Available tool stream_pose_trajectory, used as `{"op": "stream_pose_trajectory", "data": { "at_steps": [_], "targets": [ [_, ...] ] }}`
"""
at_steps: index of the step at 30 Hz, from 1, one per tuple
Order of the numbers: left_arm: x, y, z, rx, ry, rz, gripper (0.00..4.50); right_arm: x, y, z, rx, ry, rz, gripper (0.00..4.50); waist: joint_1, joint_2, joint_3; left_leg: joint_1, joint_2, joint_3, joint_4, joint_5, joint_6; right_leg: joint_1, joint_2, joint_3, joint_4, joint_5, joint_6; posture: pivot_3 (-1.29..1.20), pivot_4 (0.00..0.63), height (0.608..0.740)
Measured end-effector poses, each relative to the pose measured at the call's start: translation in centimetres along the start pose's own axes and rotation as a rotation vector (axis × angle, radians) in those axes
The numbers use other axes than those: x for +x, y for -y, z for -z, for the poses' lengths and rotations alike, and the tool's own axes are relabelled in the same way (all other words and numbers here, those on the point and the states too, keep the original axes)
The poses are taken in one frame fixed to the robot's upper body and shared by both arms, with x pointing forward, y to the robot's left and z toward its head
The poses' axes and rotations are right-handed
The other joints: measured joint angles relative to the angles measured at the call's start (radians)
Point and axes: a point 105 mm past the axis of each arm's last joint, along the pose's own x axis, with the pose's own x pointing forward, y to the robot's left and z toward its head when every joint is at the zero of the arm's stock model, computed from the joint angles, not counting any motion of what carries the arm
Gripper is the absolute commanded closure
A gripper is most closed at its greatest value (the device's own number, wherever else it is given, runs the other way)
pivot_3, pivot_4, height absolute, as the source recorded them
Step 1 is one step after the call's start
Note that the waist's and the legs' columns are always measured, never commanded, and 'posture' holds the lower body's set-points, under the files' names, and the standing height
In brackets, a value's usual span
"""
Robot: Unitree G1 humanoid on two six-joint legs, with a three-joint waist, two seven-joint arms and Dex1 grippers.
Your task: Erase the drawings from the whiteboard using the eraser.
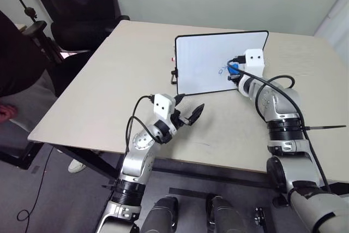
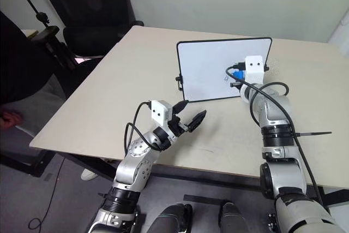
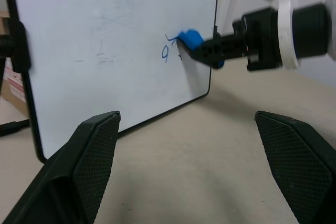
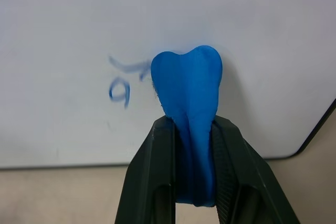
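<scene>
The whiteboard stands propped upright on the tan table. A small blue scribble, the drawings, marks its lower right part. My right gripper is shut on the bright blue eraser, whose tip presses against the board face right beside the scribble, partly over it. In the left wrist view the eraser meets the drawings at the board's right side. My left gripper hovers open over the table in front of the board, holding nothing.
A black office chair stands behind the table's far left corner. A person sits at the left side. A tripod stands at the back left. Bare tabletop lies around and in front of the board.
</scene>
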Motion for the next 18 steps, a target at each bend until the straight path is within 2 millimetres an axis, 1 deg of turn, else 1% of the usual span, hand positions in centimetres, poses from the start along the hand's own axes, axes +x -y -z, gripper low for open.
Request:
{"op": "stream_pose_trajectory", "data": {
  "at_steps": [4, 8, 12, 18],
  "targets": [
    [-0.2, 0.0, 0.1, -0.004, 0.0, -0.002, 0.0, -0.3, -0.4, -1.3, 0.001, 0.035, -0.012, 3.79, -0.002, 0.0, 0.0, 0.0, 0.0, 0.0, -0.002, 0.001, -0.001, -0.001, 0.0, 0.0, 0.0, 0.001, -0.001, 0.0, 0.15, 0.74],
    [-0.2, 0.1, -0.2, -0.001, 0.008, -0.001, 0.0, -0.2, -0.9, -1.2, 0.001, 0.034, -0.024, 3.79, -0.006, 0.0, 0.0, 0.001, 0.0, 0.0, -0.003, 0.001, -0.002, -0.002, 0.0, 0.0, 0.001, 0.001, -0.001, 0.0, 0.15, 0.74],
    [-0.2, 0.2, -0.2, -0.004, 0.009, -0.003, 0.0, 0.0, -1.3, -0.6, -0.017, 0.015, -0.028, 3.79, -0.011, 0.0, 0.0, 0.002, 0.0, 0.0, -0.003, 0.001, -0.002, -0.002, 0.0, 0.0, 0.001, 0.001, -0.001, 0.0, 0.15, 0.74],
    [-0.3, 0.0, -0.4, 0.001, 0.015, -0.014, 0.0, 0.7, -1.7, 1.1, -0.007, -0.049, -0.043, 3.79, -0.012, 0.0, 0.0, 0.002, 0.0, 0.0, -0.003, 0.001, -0.002, -0.002, 0.0, 0.0, 0.001, 0.001, -0.002, 0.0, 0.15, 0.74]
  ]
}}
